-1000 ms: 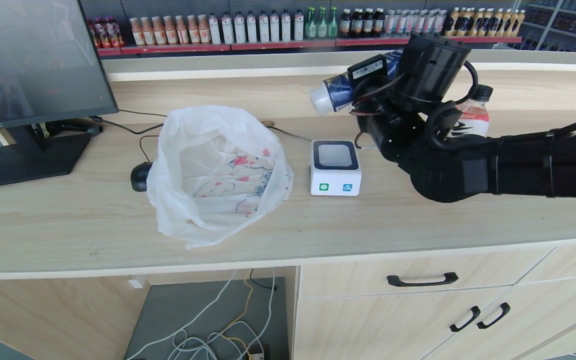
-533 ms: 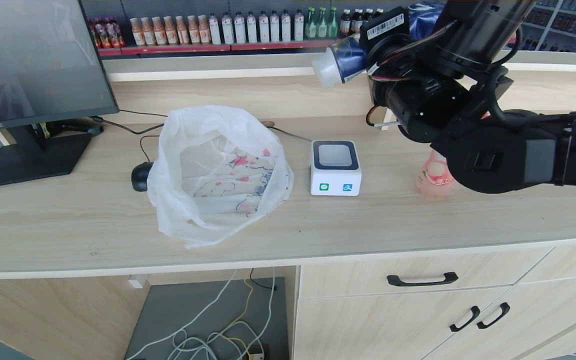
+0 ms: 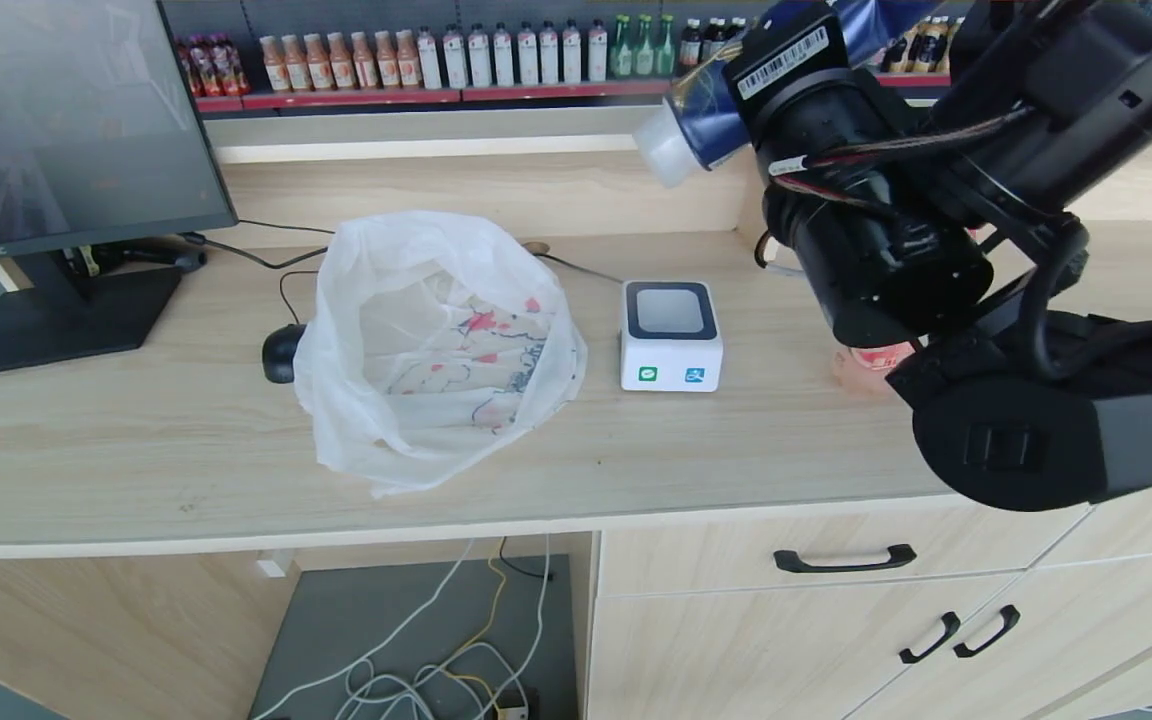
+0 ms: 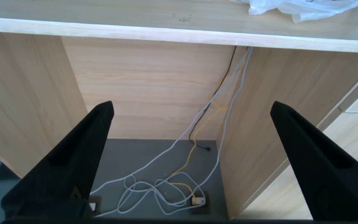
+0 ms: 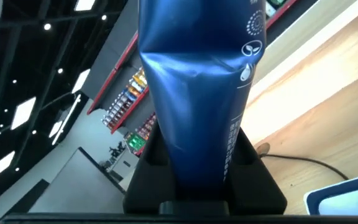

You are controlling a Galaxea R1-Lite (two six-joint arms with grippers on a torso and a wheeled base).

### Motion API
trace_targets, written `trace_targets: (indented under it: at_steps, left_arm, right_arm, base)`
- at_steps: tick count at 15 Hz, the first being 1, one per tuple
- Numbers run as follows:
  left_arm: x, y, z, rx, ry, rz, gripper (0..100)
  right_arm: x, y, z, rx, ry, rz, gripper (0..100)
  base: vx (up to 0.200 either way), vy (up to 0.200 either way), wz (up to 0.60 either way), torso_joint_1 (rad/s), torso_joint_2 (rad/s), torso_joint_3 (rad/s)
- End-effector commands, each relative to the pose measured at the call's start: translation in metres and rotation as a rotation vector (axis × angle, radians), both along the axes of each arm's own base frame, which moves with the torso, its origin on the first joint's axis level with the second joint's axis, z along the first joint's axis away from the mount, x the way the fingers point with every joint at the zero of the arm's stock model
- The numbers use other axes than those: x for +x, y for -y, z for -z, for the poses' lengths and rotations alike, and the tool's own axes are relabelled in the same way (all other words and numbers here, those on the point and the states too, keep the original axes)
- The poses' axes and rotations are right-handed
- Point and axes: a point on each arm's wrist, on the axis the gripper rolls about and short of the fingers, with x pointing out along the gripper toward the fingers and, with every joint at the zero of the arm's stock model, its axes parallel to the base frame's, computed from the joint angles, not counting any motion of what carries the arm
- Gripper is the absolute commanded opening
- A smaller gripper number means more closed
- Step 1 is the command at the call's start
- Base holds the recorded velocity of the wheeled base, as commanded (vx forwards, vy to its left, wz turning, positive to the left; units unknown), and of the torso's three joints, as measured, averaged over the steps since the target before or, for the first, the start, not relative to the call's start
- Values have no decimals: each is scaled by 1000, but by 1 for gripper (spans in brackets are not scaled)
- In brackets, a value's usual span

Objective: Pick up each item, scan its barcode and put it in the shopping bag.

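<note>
My right gripper is shut on a blue tube with a white cap, held high above the counter, to the right of and behind the white scanner. In the right wrist view the tube runs out between the fingers, with a corner of the scanner below. The open white shopping bag sits left of the scanner. A pink bottle stands right of the scanner, mostly hidden by my arm. My left gripper hangs open at about the height of the counter edge, holding nothing.
A monitor stands at the counter's left, with a black mouse beside the bag. Shelves of bottles line the back wall. Drawers sit under the counter's right half; loose cables lie on the floor below.
My right arm has lifted the blue tube higher and swung closer to the camera. The arm now covers most of the pink bottle.
</note>
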Motion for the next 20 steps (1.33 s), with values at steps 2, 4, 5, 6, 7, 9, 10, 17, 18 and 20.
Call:
trace_targets:
  at_steps: [2,4,5,6,7,9,10,17,18,20]
  left_arm:
    - [0,0,0,0,0,0,100]
    - [0,0,0,0,0,0,100]
    - [0,0,0,0,2,-2,100]
    - [0,0,0,0,0,0,100]
    - [0,0,0,0,0,0,100]
    - [0,0,0,0,0,0,100]
    - [0,0,0,0,0,0,100]
    - [0,0,0,1,0,0,100]
    - [0,0,0,1,0,0,100]
    - [0,0,0,1,0,0,100]
  right_arm:
    - [-7,4,17,-165,28,43,0]
    - [-14,6,21,-374,185,9,0]
    - [-14,5,25,-452,235,-10,0]
    - [-13,4,34,-496,246,-11,0]
    - [-14,4,43,-533,271,-28,0]
    - [-11,13,54,-625,348,-46,0]
    - [-12,18,66,-666,368,-41,0]
    - [-35,43,82,-787,410,-121,0]
    - [-38,45,85,-796,401,-132,0]
    - [-31,44,82,-793,410,-108,0]
  base:
    - [0,0,0,0,0,0]
    - [0,0,0,0,0,0]
    - [0,0,0,0,0,0]
    - [0,0,0,0,0,0]
    - [0,0,0,0,0,0]
    - [0,0,0,0,0,0]
    - [0,0,0,0,0,0]
    - [0,0,0,0,0,0]
    - [0,0,0,0,0,0]
    - [0,0,0,0,0,0]
